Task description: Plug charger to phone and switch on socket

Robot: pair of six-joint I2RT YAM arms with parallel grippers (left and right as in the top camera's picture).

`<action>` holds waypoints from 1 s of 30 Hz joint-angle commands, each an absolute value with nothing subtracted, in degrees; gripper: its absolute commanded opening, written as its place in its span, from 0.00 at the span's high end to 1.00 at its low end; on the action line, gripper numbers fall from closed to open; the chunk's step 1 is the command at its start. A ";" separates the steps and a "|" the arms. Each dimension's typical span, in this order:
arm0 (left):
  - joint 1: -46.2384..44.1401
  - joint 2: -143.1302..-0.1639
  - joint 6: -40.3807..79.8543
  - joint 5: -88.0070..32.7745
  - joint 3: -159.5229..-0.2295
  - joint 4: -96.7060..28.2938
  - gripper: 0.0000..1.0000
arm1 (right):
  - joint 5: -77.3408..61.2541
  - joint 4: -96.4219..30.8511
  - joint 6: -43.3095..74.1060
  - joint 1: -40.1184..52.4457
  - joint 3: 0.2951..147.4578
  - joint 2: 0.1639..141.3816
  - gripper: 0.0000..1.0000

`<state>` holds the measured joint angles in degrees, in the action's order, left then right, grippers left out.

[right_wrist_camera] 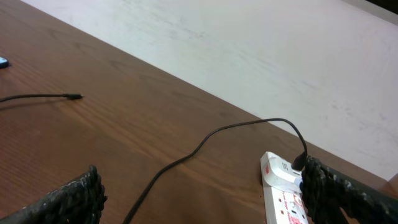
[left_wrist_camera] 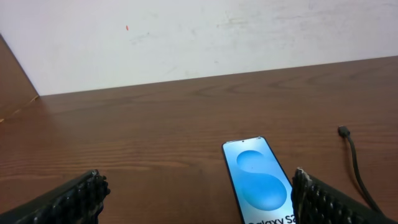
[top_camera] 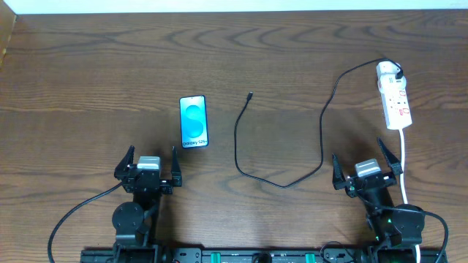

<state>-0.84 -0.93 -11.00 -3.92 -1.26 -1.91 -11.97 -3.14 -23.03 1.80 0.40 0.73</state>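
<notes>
Two grippers, both mine, both low at the 6 o'clock edge of the table [top_camera: 88,66]. The left gripper [top_camera: 152,150] has its fingers [left_wrist_camera: 68,200] spread wide and grips nothing. Same for the right gripper [top_camera: 357,148]: its fingers [right_wrist_camera: 343,194] are wide apart and it grips nothing.

From the left gripper the phone [top_camera: 194,122] is near, at about 1 o'clock. It lies flat on the wood, screen up and bright blue, long axis running 12 to 6. In the left wrist view it shows between my fingers, apart from both.

The plug tip [top_camera: 251,94] of the charger [top_camera: 235,139] lies at about 2 o'clock from the phone, near it but not touching and not plugged in. From there the black cable runs toward 6, curves along the table between my two arms, then climbs toward 12 and swings over toward 3 o'clock.

From the right gripper the socket [top_camera: 395,98] is at about 1 o'clock, a white strip running 12 to 6. The charger's black plug [top_camera: 397,73] sits in its 12 o'clock end. The red switches [right_wrist_camera: 287,202] show on its top, but I cannot tell whether they are on or off. A thick white cord [top_camera: 404,161] leaves its 6 o'clock end and passes just beside my right gripper on the 3 o'clock side.
</notes>
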 commanded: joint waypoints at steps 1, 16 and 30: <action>-0.60 -1.41 -11.75 -4.23 -0.23 -3.77 0.04 | -11.94 -3.38 -22.33 2.35 0.34 0.60 0.01; -0.60 -5.65 -6.46 -3.84 -3.57 -3.75 0.04 | -11.94 -3.38 -22.33 2.35 0.34 0.60 0.01; -0.60 -13.67 -4.60 -7.07 -9.69 -3.75 0.04 | -11.94 -3.38 -22.33 2.35 0.34 0.60 0.01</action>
<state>-0.84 -12.38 -5.39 -5.82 -6.68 -4.03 -11.97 -3.14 -23.03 1.80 0.40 0.73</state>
